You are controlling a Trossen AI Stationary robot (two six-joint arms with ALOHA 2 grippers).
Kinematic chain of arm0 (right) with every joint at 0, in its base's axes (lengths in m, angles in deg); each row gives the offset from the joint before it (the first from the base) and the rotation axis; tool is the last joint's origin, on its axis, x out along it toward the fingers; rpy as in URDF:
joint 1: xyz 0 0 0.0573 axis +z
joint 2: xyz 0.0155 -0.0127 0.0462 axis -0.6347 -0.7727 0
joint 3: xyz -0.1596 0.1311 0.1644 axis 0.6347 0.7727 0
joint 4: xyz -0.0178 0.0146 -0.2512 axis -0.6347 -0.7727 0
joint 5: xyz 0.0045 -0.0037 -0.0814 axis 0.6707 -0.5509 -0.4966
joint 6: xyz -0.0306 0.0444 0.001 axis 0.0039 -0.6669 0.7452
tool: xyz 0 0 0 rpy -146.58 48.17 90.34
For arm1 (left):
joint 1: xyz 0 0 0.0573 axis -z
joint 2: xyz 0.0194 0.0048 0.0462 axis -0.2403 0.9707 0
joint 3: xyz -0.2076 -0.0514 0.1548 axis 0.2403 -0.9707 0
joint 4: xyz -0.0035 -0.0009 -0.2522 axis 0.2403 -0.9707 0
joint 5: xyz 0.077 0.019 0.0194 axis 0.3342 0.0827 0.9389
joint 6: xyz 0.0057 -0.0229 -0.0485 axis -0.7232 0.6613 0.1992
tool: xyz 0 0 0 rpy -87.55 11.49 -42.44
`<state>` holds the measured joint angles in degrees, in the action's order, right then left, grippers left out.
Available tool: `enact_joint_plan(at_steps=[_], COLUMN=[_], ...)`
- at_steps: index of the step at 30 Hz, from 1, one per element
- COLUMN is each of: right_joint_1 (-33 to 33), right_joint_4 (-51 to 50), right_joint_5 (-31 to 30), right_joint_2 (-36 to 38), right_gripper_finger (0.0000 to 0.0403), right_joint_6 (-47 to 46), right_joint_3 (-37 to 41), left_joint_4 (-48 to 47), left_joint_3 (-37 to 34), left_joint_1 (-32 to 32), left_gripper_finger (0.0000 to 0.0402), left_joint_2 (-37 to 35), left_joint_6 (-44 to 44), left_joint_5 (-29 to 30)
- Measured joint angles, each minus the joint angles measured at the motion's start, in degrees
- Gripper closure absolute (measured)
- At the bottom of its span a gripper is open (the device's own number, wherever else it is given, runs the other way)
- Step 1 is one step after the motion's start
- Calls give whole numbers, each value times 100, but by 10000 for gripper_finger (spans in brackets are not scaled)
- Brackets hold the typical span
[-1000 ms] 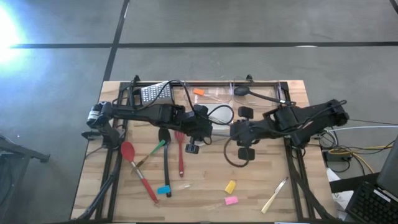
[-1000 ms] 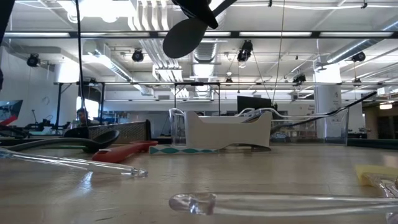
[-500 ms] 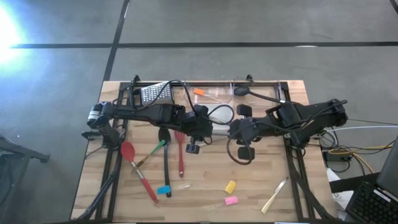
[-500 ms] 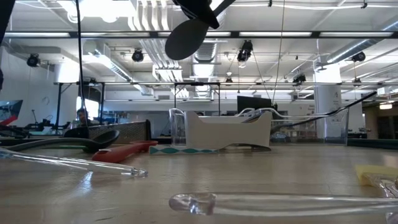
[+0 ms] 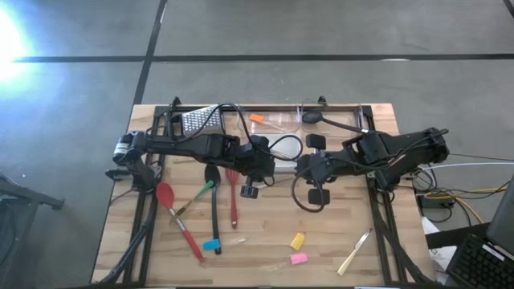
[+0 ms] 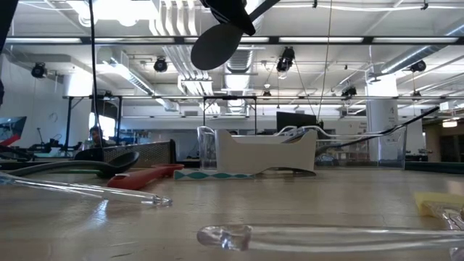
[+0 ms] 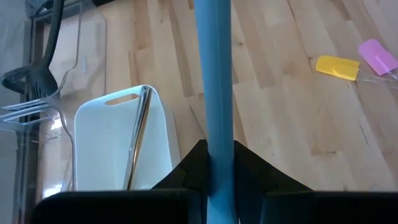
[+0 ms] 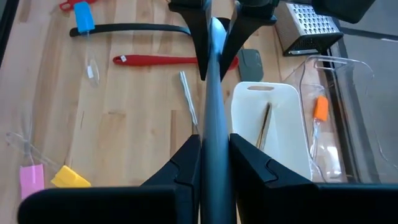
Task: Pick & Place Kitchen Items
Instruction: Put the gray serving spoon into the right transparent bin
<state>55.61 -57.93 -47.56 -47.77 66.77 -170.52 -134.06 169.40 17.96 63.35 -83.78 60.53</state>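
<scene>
Near edge of the wooden table [image 5: 265, 269]: a wooden stick [image 5: 354, 251], a pink piece [image 5: 298, 258], a yellow piece [image 5: 297, 240] and a blue piece [image 5: 211, 245], all lying flat and apart. Mid-table: a red spatula [image 5: 233, 197] beside a black spoon [image 5: 214, 201]. Above these, the left gripper [image 7: 217, 169] and right gripper [image 8: 213, 163] meet over the table's middle; the fingers of each are closed on opposite ends of one long grey-handled spoon [image 8: 211, 81], held clear of the surface. Behind them: a white tray [image 8: 270, 127] holding a thin utensil, a steel grater [image 5: 195, 119] and clear bins [image 5: 281, 119] along the far edge. Beyond the table: a large room with ceiling lights [image 6: 116, 9] and ducts.
</scene>
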Motion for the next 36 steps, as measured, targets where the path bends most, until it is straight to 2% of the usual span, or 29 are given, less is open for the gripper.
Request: enact_joint_plan(at_steps=[5, 7, 10, 14, 18, 22, 26, 36], right_joint_1=[-1, -4, -15, -153, -348, -603, -859, -1633], right_joint_4=[-90, -190, -724, -1450, -2032, -2116, -2098, -1961], right_joint_5=[-19, -109, -355, -829, -1177, -1522, -1816, -1891], right_joint_2=[0, 0, 0, 62, 278, 808, 1544, 3215], right_gripper_finger=[354, 354, 354, 354, 354, 354, 354, 354], right_joint_6=[40, 82, 10, -394, -736, -932, -1122, -1301], right_joint_3=[0, 4, 22, 22, 20, 89, 264, 1345], left_joint_4=[13, 22, 28, -5, -210, -494, -649, -366], left_joint_3=[-1, -1, -1, -1, -1, -1, -27, -62], left_joint_1=[0, 1, 18, 24, 17, 17, 17, 17], left_gripper_finger=[357, 334, 276, 211, 176, 168, 170, 170], left_joint_2=[0, 0, -7, -7, -24, -125, -282, -397], left_joint_6=[8, -51, -154, -140, -214, -74, 63, 21], left_joint_5=[28, 34, 195, 842, 1735, 2212, 2211, 2132])
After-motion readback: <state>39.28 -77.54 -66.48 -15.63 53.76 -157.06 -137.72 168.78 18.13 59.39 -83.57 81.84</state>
